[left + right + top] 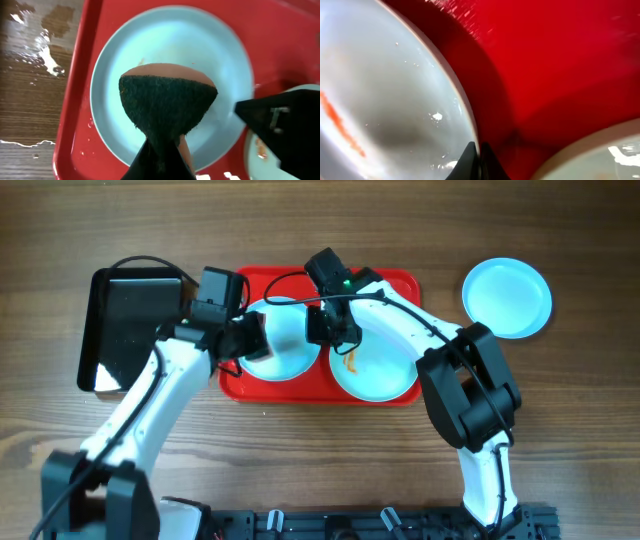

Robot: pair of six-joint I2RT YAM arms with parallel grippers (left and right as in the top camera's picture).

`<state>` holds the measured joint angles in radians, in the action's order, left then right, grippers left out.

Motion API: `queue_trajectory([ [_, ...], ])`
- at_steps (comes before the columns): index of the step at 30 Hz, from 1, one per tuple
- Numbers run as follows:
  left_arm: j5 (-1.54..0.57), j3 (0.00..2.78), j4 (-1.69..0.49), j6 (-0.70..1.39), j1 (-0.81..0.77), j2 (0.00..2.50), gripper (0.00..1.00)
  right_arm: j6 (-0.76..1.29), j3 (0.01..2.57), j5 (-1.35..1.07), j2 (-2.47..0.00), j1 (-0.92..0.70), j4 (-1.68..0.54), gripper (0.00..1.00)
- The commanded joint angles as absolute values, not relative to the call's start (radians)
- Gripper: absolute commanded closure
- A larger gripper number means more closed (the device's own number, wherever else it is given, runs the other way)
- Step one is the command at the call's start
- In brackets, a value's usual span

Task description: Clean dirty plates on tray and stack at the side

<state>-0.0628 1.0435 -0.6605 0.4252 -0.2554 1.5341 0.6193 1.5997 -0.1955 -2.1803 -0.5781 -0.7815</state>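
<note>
The red tray (320,396) holds two pale blue plates side by side. My left gripper (162,162) is shut on a dark green sponge (167,107) with an orange-brown back, held over the left plate (150,45), which also shows overhead (292,348). My right gripper (476,159) is shut on the right rim of the left plate, which carries an orange smear. That plate also shows overhead (385,372). The right gripper (335,338) sits between the two plates. A third plate (507,297) lies on the table to the right of the tray.
A glossy black tray (130,320) lies left of the red tray, under my left arm. Water splashes (45,57) mark the wood table left of the red tray. The right arm's black body (280,120) is close to the sponge.
</note>
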Motion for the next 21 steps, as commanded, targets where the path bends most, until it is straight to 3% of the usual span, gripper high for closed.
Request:
queue_trajectory([
  [1,-0.095,1.047,-0.643,0.461,-0.275,1.608,0.96,0.658,1.621,-0.131,-2.143,-0.575,-0.779,0.96],
  [16,-0.095,1.047,-0.451,0.506,-0.345,1.761,0.96,0.680,1.594,-0.180,-2.145,-0.618,-0.770,0.95],
  [21,-0.056,1.047,-0.450,0.503,-0.345,1.774,0.96,0.603,1.636,-0.181,-2.117,-0.618,-0.816,0.60],
])
